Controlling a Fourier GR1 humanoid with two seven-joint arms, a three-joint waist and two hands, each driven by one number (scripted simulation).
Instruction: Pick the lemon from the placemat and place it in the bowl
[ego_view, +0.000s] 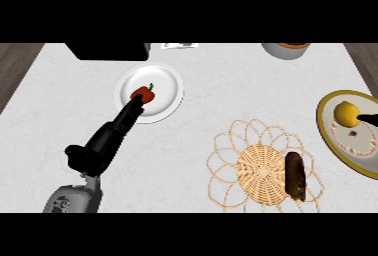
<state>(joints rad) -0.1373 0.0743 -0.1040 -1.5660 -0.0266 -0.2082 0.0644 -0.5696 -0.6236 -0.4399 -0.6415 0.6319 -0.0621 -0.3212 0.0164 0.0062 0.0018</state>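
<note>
Lemon (345, 111) in bowl (327, 131), perhaps released.

Grey forearm (72, 199) ends in black left hand (111, 134).

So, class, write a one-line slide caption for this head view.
Lemon lies in the bowl by right hand; left hand reaches to the white plate.

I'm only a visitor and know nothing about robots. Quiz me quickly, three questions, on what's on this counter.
1. True or false: the lemon lies on the woven placemat.
2. What does the left hand touch? A) the red fruit on the white plate; B) a spoon; C) a bottle.
3. Fill in: the brown item lies on the ____.
Key: 1 false, it sits in the bowl; 2 A; 3 placemat.
</note>
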